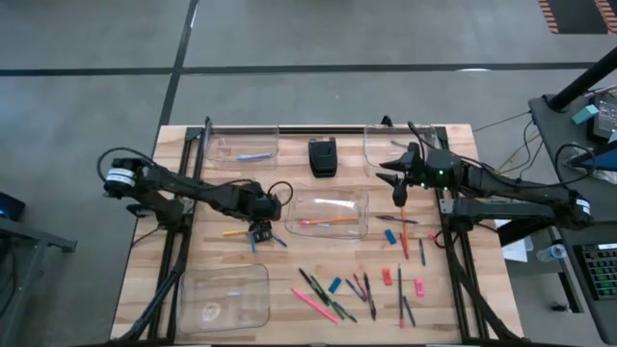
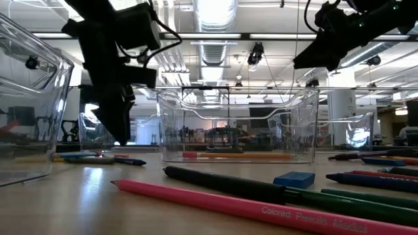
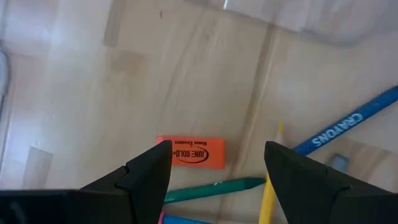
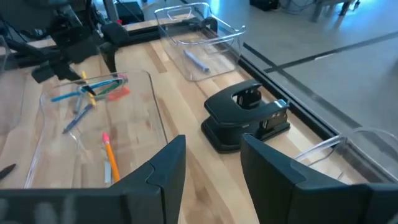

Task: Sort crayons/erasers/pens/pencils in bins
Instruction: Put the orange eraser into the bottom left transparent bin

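The left gripper [image 1: 260,231] hangs just above the table with its two fingers [image 3: 146,171] spread wide and nothing between them. Right under it lies a small orange-red eraser [image 3: 191,152], closer to one finger than to the other, and the fingers do not touch it. Just beside the eraser lie a green pencil [image 3: 214,188], a yellow pencil [image 3: 269,199] and a blue stick [image 3: 348,123] with "CRAYONS" printed on it. These sticks are crowded close to the eraser on one side. The other side is bare wood.

A little farther on stands the middle bin [image 1: 330,214], with an orange pencil [image 1: 326,222] lying inside it. On the near part of the table many pencils, pens and crayons lie scattered, among them a pink pencil [image 2: 261,210] and a blue eraser [image 2: 294,179]. A clear bin [image 1: 224,299] stands at the near left corner.

The right gripper [image 1: 399,193] is up in the air over the right side of the table, past the middle bin. Its fingers [image 4: 160,171] are partly open and hold nothing. At the far edge stand a small black box [image 1: 323,156] and a bin [image 1: 243,145] with a blue stick [image 1: 254,154] in it.
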Controlling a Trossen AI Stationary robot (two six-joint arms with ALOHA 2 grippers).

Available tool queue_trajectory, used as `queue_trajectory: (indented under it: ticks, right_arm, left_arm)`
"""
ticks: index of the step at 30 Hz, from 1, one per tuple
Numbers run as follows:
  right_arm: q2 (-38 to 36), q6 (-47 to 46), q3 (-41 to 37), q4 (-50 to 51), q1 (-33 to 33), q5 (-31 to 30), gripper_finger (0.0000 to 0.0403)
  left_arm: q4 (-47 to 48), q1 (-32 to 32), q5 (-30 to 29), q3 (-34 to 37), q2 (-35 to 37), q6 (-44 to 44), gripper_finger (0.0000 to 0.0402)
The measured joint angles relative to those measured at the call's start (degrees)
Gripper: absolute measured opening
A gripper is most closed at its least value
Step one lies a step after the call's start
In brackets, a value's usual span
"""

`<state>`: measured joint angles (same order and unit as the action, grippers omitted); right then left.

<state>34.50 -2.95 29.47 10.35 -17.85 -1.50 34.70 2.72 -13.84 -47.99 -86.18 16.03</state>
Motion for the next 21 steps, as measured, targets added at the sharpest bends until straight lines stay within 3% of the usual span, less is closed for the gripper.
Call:
queue_trajectory:
  ticks: [10,21]
  right_arm:
    - [0.0,-0.1,0.0,-0.04,-0.02,0.0,0.0144]
    - [0.07,-0.26,-0.02,0.0,0.0,0.02,0.0144]
  left_arm:
    - [0.17,0.1,-3.15,0.07,-5.7,0.06,0.0242]
    - [-0.81,0.05,-6.22,1.29,-5.82,-0.33,0.0242]
